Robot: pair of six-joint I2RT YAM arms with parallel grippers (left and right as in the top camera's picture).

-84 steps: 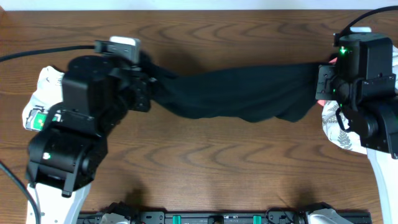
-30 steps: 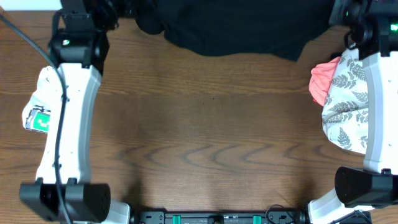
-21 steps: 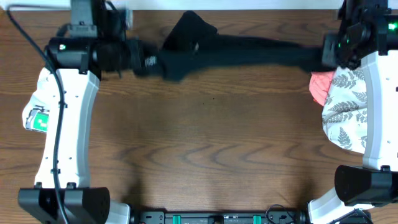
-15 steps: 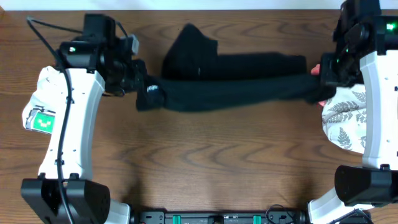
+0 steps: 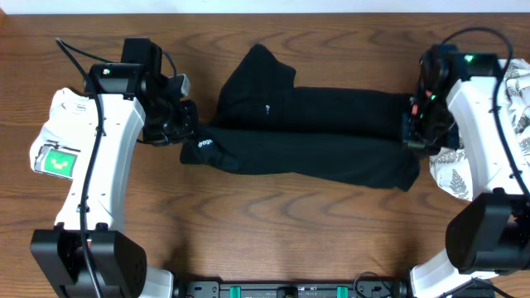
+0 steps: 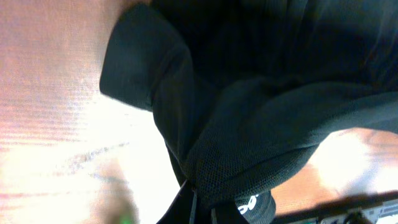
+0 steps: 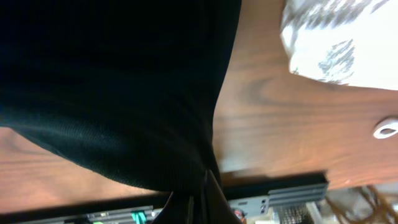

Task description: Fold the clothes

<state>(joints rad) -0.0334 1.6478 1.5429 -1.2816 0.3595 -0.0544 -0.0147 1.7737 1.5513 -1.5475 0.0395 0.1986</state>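
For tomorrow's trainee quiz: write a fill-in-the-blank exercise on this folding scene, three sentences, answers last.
The garment spanning the table is ____ in colour.
The left gripper and the right gripper are each ____ on one end of the garment.
The table top is made of ____.
Missing words: black; shut; wood.

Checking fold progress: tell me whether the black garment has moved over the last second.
Yes. The black garment has come away from the far edge of the table toward the near side, and is still partly held up by both grippers.
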